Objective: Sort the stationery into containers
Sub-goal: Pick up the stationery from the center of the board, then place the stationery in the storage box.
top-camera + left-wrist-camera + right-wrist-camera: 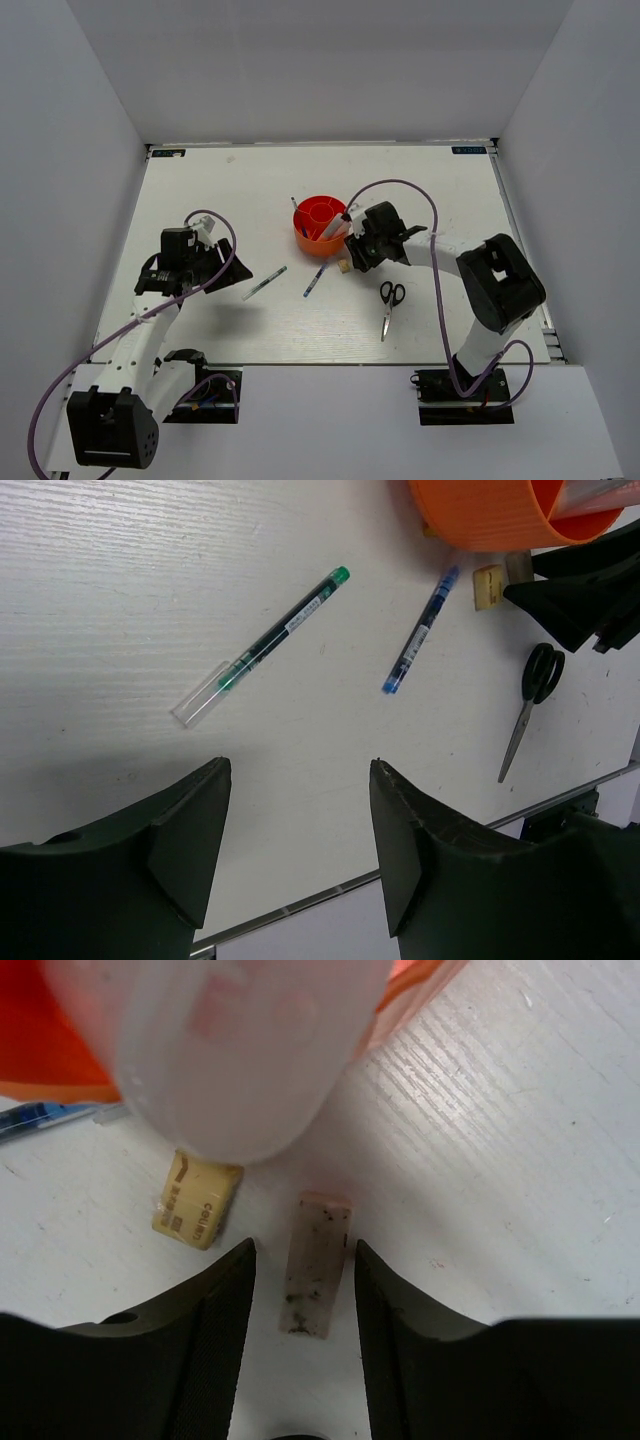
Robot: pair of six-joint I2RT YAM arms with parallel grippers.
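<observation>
The orange organizer (318, 226) stands mid-table with a pen and a pale marker tube (333, 226) leaning out of it. My right gripper (305, 1250) is open low over the table beside it, its jaws on either side of a dirty beige eraser (316, 1262) without touching it. A yellow eraser (197, 1210) lies just left of that one. A green pen (265, 645), a blue pen (420, 630) and black-handled scissors (530, 705) lie on the table. Well short of the green pen, my left gripper (300, 770) hangs open and empty.
The blurred marker tube (240, 1050) looms close above the right gripper's fingers, and the organizer's wall (50, 1050) is right behind it. The table's front edge (330, 895) runs under the left gripper. White walls enclose the table.
</observation>
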